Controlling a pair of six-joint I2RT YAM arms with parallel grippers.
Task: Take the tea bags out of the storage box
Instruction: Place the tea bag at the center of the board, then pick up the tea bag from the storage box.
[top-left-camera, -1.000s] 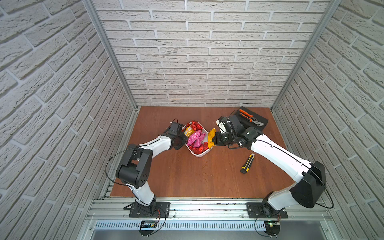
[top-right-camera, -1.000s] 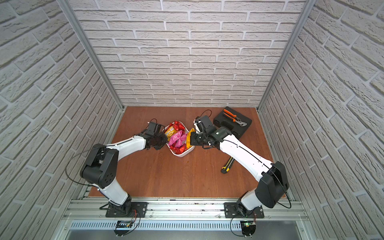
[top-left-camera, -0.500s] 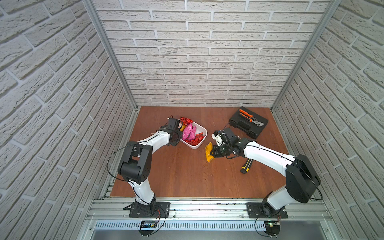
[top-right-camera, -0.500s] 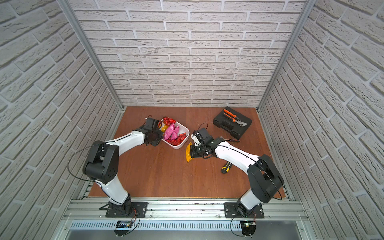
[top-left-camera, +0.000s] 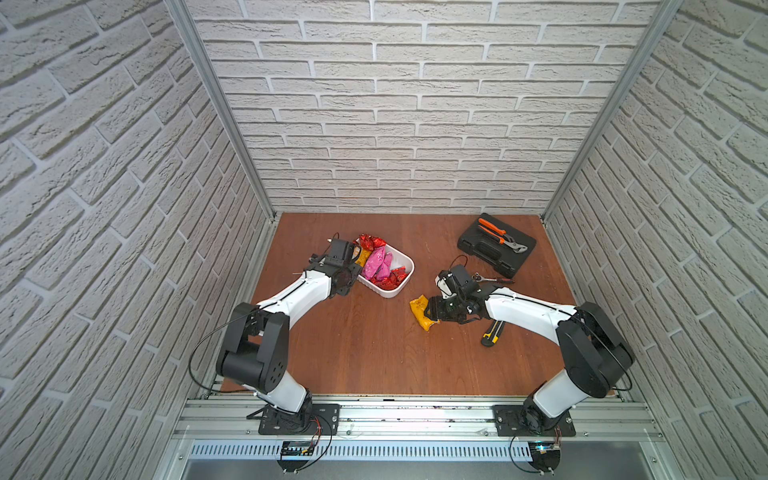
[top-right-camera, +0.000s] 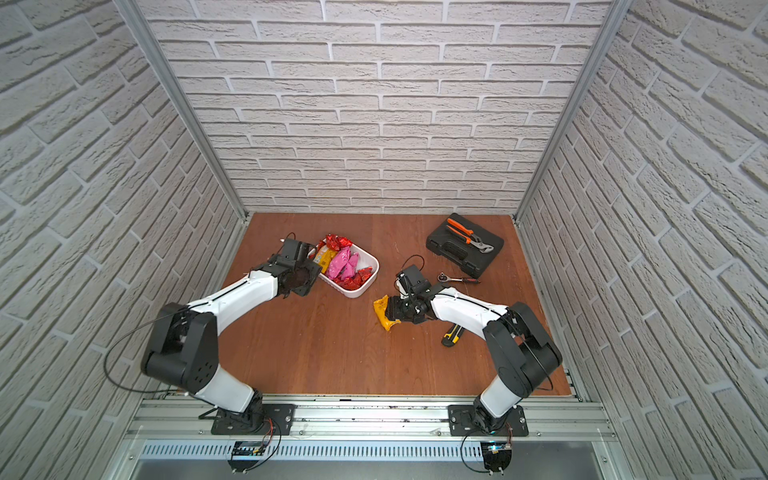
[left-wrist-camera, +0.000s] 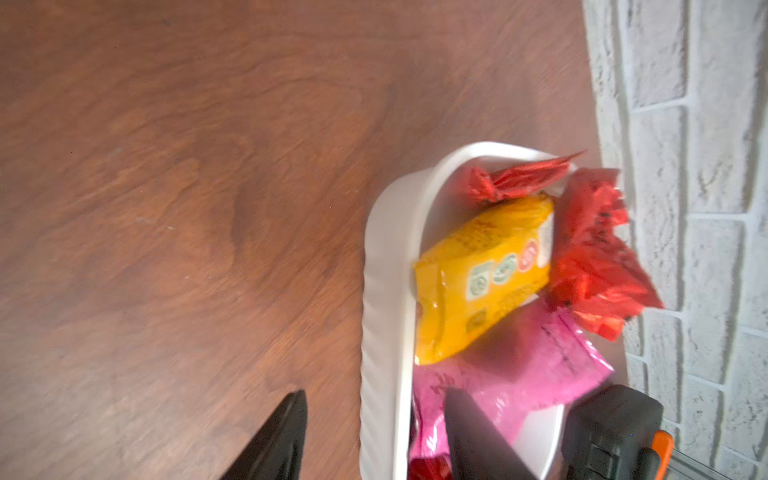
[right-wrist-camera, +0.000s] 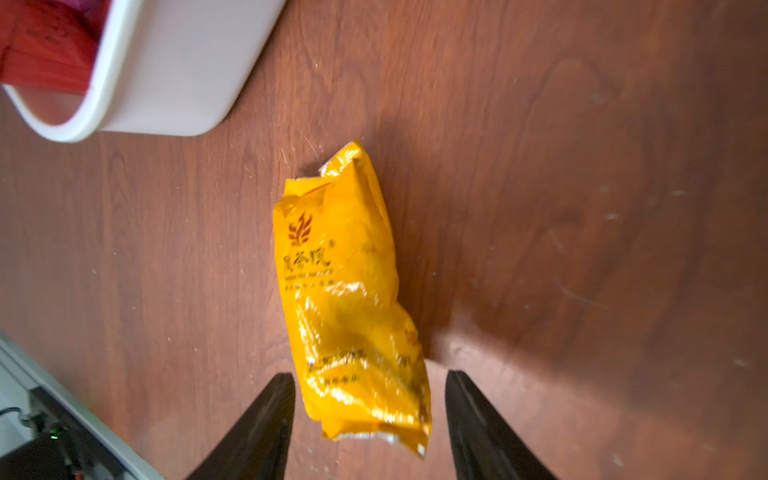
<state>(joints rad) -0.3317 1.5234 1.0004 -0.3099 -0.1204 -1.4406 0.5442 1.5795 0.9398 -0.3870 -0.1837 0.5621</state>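
The table (top-left-camera: 374, 357) carries a black case (top-left-camera: 494, 253) at its far right and the white box (top-left-camera: 387, 292) left of centre, with red, pink and 1 yellow tea bags (top-left-camera: 376, 262) heaped in it. The left gripper (left-wrist-camera: 374, 399) has its jaws apart above the box's left edge, gripping nothing. The right gripper (right-wrist-camera: 368, 378) has its jaws wide on either side of 1 yellow bag (top-left-camera: 422, 311), which lies on the table near the box and touches neither finger. A knife (top-left-camera: 492, 332) lies beside the right arm.
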